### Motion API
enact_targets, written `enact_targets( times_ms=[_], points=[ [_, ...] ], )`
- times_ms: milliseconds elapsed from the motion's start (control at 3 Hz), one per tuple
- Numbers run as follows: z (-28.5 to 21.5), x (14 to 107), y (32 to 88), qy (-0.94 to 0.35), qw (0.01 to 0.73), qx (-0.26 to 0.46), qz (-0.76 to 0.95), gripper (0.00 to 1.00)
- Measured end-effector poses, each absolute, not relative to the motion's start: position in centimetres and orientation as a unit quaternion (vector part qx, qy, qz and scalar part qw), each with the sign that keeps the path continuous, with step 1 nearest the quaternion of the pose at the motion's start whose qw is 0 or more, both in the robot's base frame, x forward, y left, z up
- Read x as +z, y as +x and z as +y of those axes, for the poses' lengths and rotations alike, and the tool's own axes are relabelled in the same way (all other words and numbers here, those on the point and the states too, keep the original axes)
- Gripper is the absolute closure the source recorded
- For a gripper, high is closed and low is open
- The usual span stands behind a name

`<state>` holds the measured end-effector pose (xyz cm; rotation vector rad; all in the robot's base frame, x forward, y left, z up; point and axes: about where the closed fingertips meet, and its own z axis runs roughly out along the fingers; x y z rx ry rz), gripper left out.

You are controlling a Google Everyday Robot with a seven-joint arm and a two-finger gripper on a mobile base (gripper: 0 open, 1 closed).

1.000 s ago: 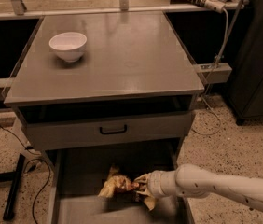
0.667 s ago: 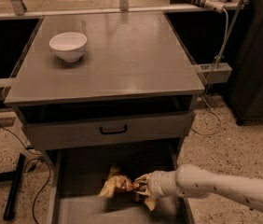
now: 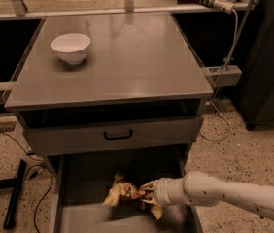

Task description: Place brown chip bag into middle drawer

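Observation:
The brown chip bag (image 3: pixel 123 193) lies crumpled inside the pulled-out middle drawer (image 3: pixel 88 217), its pale yellow ends showing at left and lower right. My gripper (image 3: pixel 146 194) reaches in from the right on a white arm and sits against the bag's right end. The bag rests on or just above the drawer floor. Part of the bag is hidden behind the gripper.
A white bowl (image 3: pixel 71 47) stands at the back left of the grey cabinet top (image 3: pixel 127 67). Above the open drawer is a shut drawer front with a black handle (image 3: pixel 118 135). Cables and a black stand leg (image 3: pixel 15 193) lie on the floor at left.

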<state>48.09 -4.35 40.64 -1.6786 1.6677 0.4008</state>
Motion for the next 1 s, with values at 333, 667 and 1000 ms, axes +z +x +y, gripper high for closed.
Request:
enact_targets(
  times_ms=[333,667,1000],
  points=[
    [-4.35,40.64,48.09,-0.652,0.362,0.156,0.648,0.12],
    [-4.35,40.64,48.09,-0.652,0.362,0.156,0.648,0.00],
    [-4.34,40.64,48.09,-0.652,0.362,0.156,0.648,0.00]
  ],
)
